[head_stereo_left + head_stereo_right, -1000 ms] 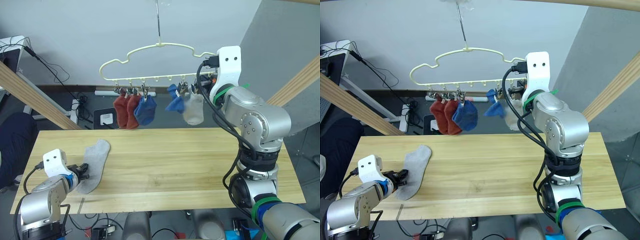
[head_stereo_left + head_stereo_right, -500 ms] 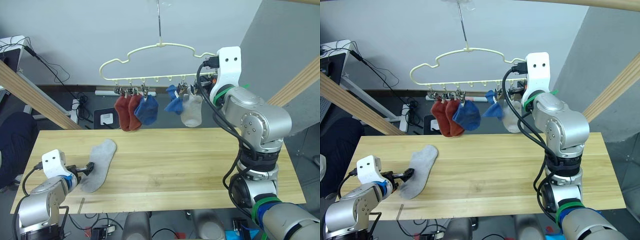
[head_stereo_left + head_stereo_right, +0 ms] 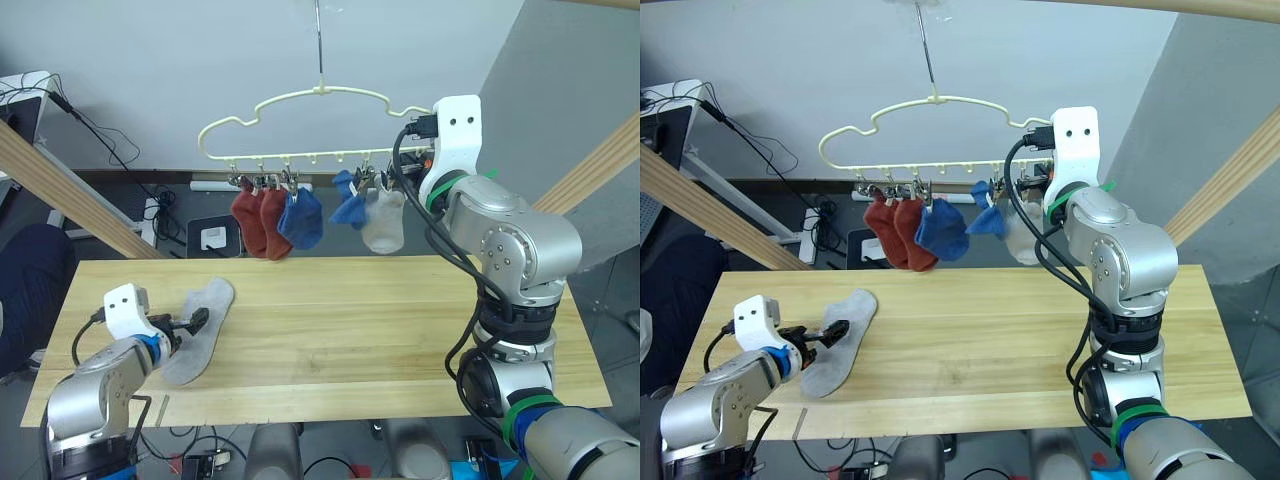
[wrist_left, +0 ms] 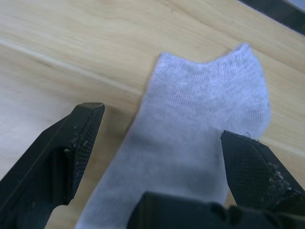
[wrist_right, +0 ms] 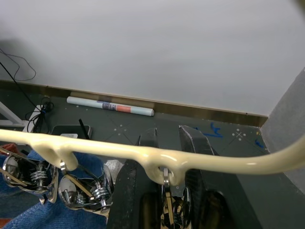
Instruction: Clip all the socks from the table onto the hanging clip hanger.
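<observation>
One light grey sock (image 3: pixel 212 298) lies flat on the left part of the pale wood table (image 3: pixel 380 320). My left gripper (image 3: pixel 198 322) is open just over it, one finger (image 4: pixel 71 143) on each side of the fabric. The pale yellow clip hanger (image 3: pixel 300 100) hangs above the table's far edge. It carries two rust red socks (image 3: pixel 258 222), two blue socks (image 3: pixel 302 220) and a grey sock (image 3: pixel 383 225). My right gripper (image 5: pixel 167 136) is raised at the hanger's right end. Its fingers are closed on a silver clip (image 5: pixel 167 205) under the frame.
Slanted wooden beams cross the left (image 3: pixel 60 185) and right (image 3: pixel 600 160) sides behind the table. Cables and a power strip (image 3: pixel 210 238) lie on the floor beyond the far edge. The table's middle and right are bare wood.
My left gripper opened, letting go of the grey sock, and moved forward along it. The sock shifted slightly right. The blue sock by the red pair swung right. The right arm stayed put.
</observation>
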Available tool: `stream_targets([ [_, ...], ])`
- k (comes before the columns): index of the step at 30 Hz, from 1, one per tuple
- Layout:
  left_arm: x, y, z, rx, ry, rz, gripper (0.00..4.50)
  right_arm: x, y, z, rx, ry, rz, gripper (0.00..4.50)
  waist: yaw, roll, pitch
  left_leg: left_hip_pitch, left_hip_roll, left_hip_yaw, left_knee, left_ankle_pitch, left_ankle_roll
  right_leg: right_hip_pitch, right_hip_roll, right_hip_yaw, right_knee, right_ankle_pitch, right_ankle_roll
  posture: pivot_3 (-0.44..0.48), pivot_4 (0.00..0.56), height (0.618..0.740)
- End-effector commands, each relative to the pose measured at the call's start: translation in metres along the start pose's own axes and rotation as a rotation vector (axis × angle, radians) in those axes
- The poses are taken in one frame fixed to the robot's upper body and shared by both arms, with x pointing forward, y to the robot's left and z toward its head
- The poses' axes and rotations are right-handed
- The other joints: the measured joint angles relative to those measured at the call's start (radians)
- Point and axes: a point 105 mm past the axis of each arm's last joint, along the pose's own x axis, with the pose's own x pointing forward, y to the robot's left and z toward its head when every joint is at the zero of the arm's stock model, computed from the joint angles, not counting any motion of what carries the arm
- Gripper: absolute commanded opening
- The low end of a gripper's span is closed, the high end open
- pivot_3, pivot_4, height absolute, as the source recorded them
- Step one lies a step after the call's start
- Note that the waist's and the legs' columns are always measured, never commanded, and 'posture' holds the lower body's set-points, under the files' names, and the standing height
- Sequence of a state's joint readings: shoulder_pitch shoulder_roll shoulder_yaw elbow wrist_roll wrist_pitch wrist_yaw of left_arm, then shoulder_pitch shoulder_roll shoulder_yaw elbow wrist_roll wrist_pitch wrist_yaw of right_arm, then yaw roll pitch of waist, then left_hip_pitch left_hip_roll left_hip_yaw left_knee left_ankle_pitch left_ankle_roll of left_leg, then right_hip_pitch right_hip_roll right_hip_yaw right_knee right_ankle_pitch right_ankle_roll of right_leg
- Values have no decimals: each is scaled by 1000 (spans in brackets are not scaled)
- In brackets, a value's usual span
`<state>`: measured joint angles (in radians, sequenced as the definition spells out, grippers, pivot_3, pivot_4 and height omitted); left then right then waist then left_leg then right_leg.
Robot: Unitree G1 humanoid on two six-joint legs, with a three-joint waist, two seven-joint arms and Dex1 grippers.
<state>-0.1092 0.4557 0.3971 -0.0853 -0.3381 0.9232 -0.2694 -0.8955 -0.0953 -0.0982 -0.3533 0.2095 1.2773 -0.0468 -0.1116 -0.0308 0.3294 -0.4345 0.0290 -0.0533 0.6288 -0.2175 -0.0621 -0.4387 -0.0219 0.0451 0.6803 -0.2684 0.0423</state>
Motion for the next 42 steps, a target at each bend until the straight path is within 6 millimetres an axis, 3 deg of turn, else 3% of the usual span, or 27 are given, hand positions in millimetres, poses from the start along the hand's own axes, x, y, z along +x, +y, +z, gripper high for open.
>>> stream_targets([
  [1,9,-2,-3,37,22,0,4464,-5,-10,5,5,-25,-46,566,-1,0,0,0,0,0,0,0,0,0,0,0,0,0,0,-233,363,740],
  [8,18,-9,-13,68,73,-25,4464,-7,-13,5,4,-26,-61,566,-2,0,0,0,0,0,0,0,0,0,0,0,0,0,0,-260,369,740],
  [13,14,-14,-31,171,147,-43,4464,-8,-14,5,5,-24,-67,566,-3,1,0,1,0,0,0,0,0,1,0,1,0,0,0,-255,369,740],
  [16,12,-16,-33,192,155,-56,3894,-8,-13,6,7,-25,-63,566,-3,2,1,1,0,1,0,0,0,1,0,1,0,0,0,-255,369,740],
  [29,10,-19,-34,205,165,-73,72,-7,-10,5,13,-27,-51,566,-4,2,1,1,0,1,0,0,0,1,0,1,0,0,0,-240,360,740],
  [34,8,-33,-31,175,140,-146,30,-8,-10,5,9,-26,-50,566,-4,2,1,1,0,1,0,0,0,1,0,1,0,0,0,-245,353,740],
  [37,-5,-70,-17,149,81,-349,30,-8,-6,5,4,-23,-33,566,-4,2,1,1,0,1,0,0,0,0,0,1,0,0,0,-241,358,740],
  [42,-25,-99,-3,169,27,-513,30,-9,-5,7,3,-25,-24,566,-3,1,1,0,0,0,0,0,0,0,-1,0,-1,0,0,-240,361,740],
])
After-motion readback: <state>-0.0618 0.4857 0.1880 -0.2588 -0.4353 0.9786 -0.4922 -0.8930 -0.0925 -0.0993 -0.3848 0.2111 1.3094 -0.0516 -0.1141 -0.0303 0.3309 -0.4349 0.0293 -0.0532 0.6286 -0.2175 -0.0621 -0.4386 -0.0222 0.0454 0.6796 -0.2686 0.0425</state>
